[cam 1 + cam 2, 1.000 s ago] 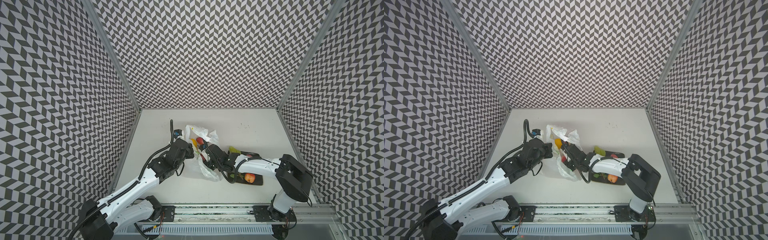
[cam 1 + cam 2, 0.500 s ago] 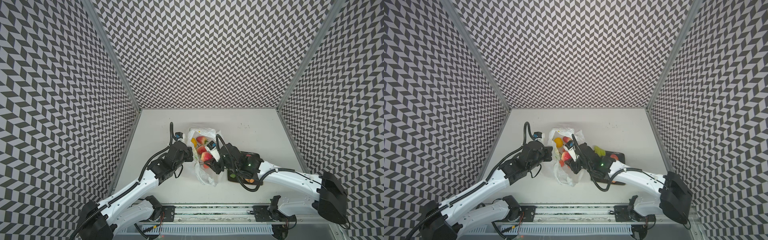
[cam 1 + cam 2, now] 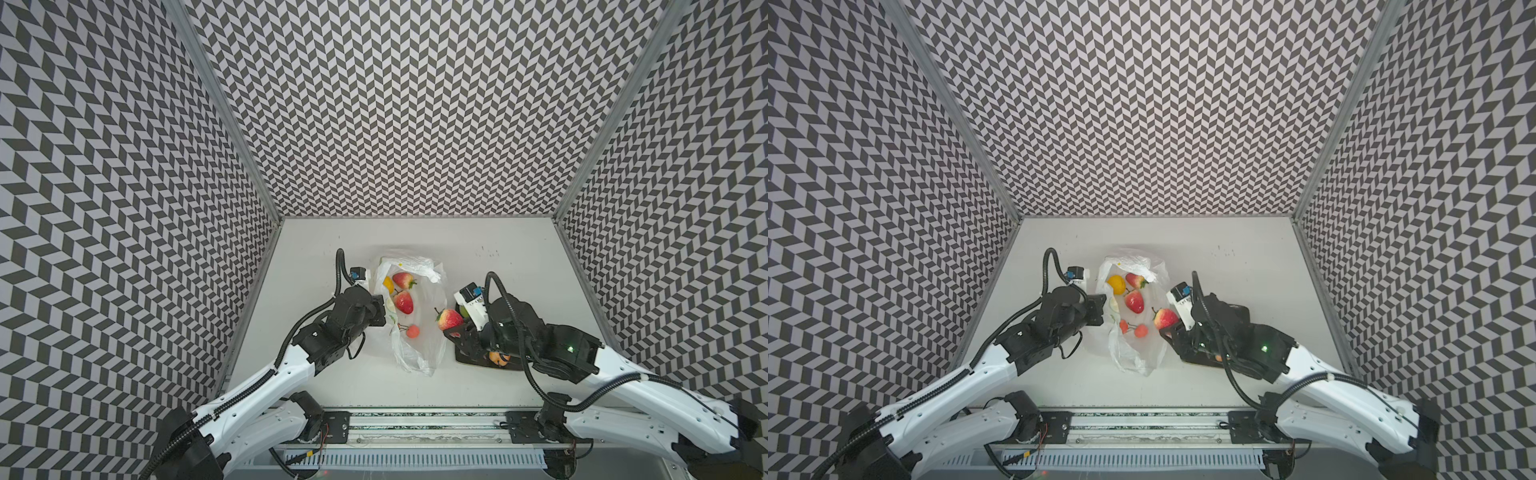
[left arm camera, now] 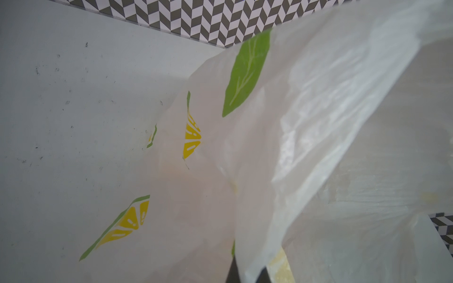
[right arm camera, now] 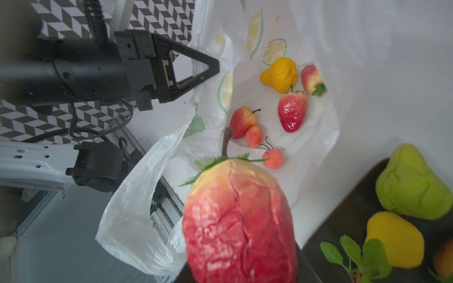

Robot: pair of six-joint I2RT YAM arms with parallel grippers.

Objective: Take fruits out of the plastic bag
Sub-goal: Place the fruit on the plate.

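Forward, low: left gripper (image 3: 381, 316) tight on plastic bag (image 3: 415, 357), right gripper (image 3: 454, 332) round red fruit (image 3: 449, 319)

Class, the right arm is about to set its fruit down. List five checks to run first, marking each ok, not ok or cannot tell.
1. Right gripper holds the red fruit firmly: ok.
2. Left gripper is shut on the plastic bag, mouth open: ok.
3. Bare spot on the dark plate beside the green pear: ok.
4. Red fruit is clear above the plate: cannot tell.
5. Bag emptied: not ok; yellow-orange pear and small red pieces are inside.
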